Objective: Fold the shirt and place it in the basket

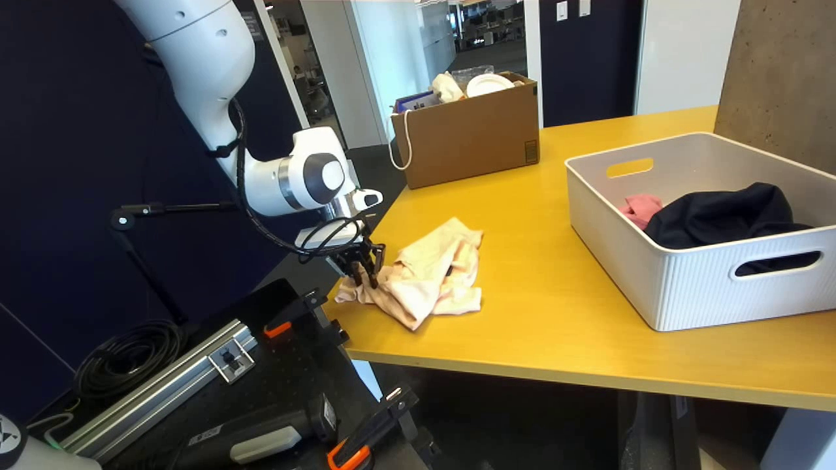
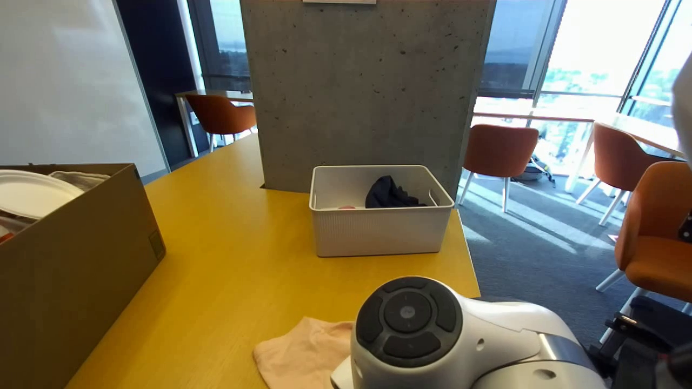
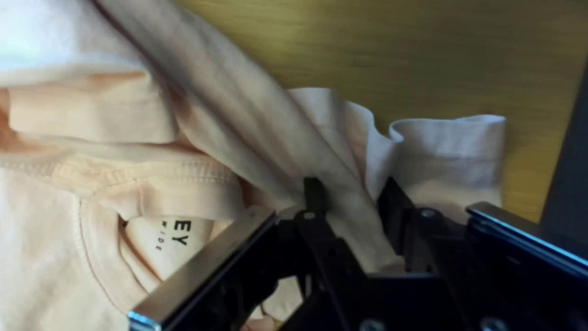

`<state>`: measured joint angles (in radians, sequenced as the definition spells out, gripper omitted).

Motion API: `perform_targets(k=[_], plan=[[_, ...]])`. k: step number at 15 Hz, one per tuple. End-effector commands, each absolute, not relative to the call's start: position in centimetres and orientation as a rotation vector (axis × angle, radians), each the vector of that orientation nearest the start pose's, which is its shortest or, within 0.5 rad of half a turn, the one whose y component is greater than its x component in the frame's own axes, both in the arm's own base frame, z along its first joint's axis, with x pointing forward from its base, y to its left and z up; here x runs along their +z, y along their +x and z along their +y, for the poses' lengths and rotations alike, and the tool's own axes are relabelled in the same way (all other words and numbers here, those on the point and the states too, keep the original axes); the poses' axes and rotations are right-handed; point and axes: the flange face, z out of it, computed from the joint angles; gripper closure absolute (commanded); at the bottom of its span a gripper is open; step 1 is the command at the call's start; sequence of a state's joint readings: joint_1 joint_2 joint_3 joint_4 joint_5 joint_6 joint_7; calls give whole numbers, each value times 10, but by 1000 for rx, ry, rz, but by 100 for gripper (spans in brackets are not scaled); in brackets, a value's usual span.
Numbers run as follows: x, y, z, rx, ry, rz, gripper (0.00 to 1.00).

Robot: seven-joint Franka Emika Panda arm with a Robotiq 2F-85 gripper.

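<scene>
The shirt [image 1: 424, 274] is a pale peach cloth lying bunched at the near left corner of the yellow table. Its visible part [image 2: 300, 351] lies beside the arm in an exterior view. The wrist view shows its folds [image 3: 257, 101], a collar and some dark print. My gripper [image 1: 366, 281] points down at the shirt's left end. In the wrist view the gripper [image 3: 353, 195] has its fingers apart, with a raised cloth fold between them. The white-grey basket [image 1: 610, 261] stands across the table, also seen in an exterior view [image 2: 378, 232]. The gripper's fingers are hidden there.
A black garment [image 1: 725, 215] and a pink cloth [image 1: 641, 209] lie in the basket. A brown cardboard box [image 1: 473, 137] with items stands at the table's back edge. A concrete pillar [image 2: 367, 92] rises behind the basket. Clamps [image 1: 366, 437] sit on the black robot stand.
</scene>
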<state>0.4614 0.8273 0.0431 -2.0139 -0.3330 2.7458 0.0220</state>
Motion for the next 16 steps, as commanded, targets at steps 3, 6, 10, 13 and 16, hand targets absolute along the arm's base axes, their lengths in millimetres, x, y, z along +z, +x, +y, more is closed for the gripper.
perform_targets(k=[3,6,10,13,16], plan=[[57,454,249,50,-3085,-1117,100],[74,450,221,15,-3140,-1033,99],[100,462,173,-61,-3221,-918,99],[123,481,131,-124,-3289,-812,99],[145,509,91,-208,-3337,-723,99]])
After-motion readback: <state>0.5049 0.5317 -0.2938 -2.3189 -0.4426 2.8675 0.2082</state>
